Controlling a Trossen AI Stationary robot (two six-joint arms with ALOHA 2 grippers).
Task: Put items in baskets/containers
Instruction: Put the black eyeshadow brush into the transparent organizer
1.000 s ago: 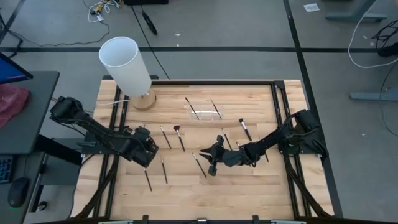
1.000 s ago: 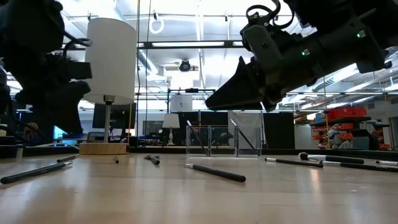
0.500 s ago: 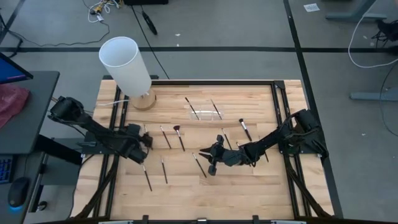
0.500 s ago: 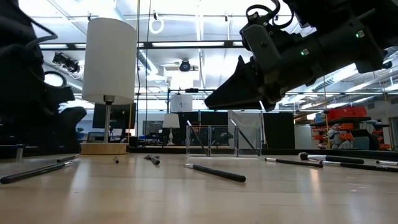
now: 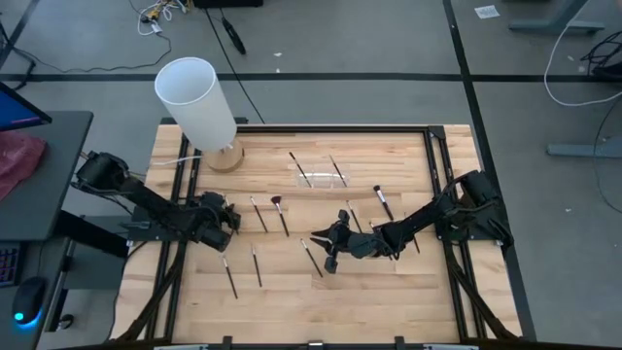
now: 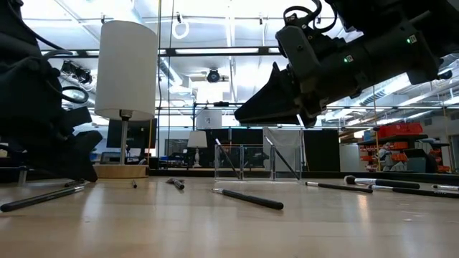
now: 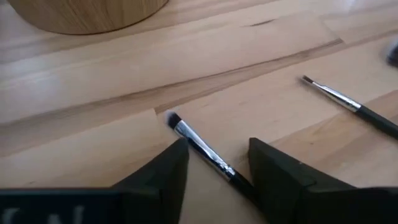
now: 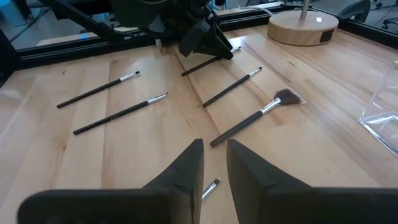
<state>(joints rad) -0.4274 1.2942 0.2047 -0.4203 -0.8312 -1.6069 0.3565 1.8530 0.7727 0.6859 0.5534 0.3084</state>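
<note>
Several thin dark brushes lie loose on the wooden table, among them a fan-tipped one. My left gripper is low at the table's left and open. Its fingers stand on either side of a small brush that lies flat, bristle tip pointing away. My right gripper hovers near the middle, well above the wood in the low view. Only a narrow gap separates its fingers, and nothing is between them. A brush lies on the table just below it. The clear holder stands at the far middle with two brushes leaning in it.
A tall white cylinder on a wooden base stands at the far left, close behind my left gripper. Two brushes lie near the front left, and another lies right of the holder. Black frame rails border the table.
My left gripper has gone down to the table and a little toward the far and left edges, coming to rest over the small brush. My right gripper has kept still.
</note>
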